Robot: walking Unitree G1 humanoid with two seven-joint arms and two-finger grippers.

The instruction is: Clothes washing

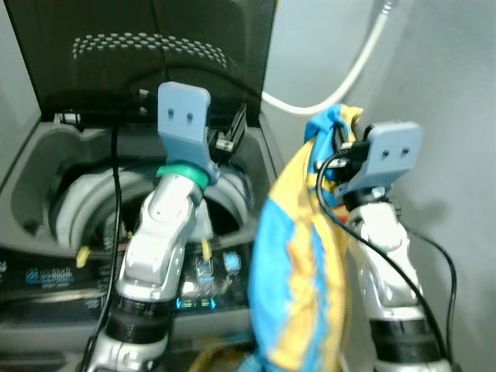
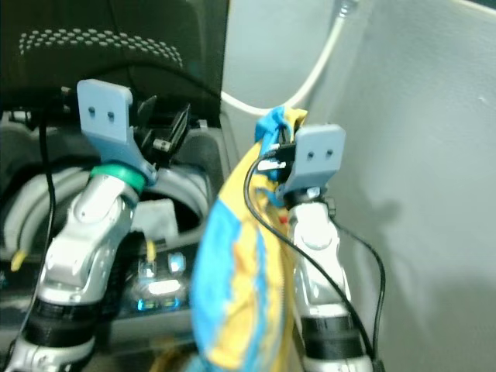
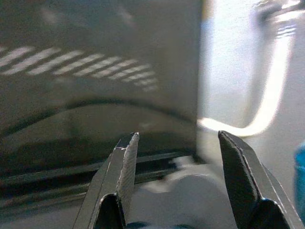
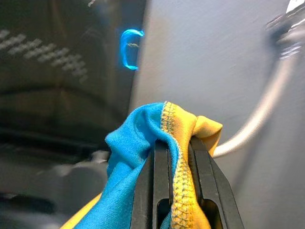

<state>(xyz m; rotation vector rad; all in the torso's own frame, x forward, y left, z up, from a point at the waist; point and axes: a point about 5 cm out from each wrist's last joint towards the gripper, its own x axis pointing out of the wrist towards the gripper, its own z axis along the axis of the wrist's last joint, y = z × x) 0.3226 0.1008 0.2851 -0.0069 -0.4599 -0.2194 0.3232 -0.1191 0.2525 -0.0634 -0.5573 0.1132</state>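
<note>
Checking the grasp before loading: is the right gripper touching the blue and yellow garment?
Touching. The right wrist view shows the right gripper clamped on the blue and yellow garment.

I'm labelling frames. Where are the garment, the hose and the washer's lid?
garment [image 1: 291,256], left eye view, hanging middle.
hose [image 1: 353,74], left eye view, its curve.
washer's lid [image 1: 116,46], left eye view, raised panel.
</note>
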